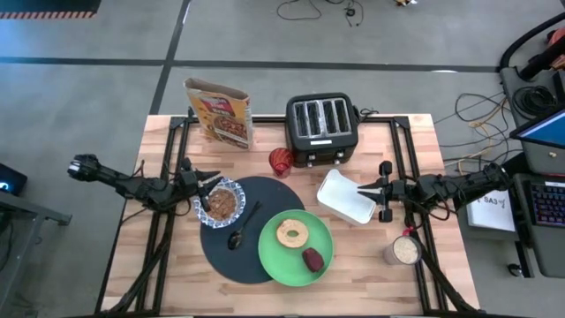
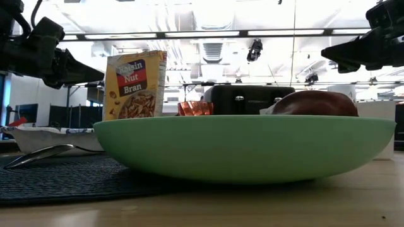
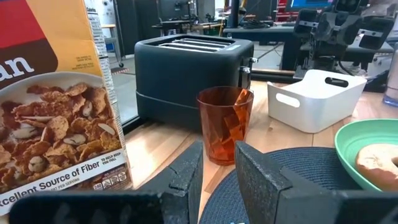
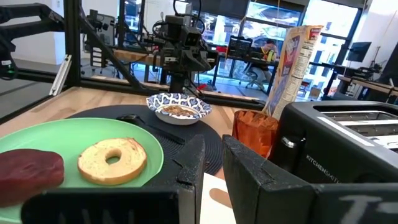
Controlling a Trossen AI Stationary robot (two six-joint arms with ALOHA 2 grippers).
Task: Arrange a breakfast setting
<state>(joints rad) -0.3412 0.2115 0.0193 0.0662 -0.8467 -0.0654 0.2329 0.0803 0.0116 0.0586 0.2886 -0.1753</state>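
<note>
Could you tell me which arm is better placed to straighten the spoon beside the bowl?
Probably the left. Its gripper hovers at the bowl, and the spoon lies on the mat just past it. The right gripper is over the white tray, beyond the plate.

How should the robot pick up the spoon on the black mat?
Probably by the thin handle of the spoon, coming straight down from above. It lies flat on the black mat, handle slanting toward the toaster, with bare mat either side, between the bowl and the plate.
</note>
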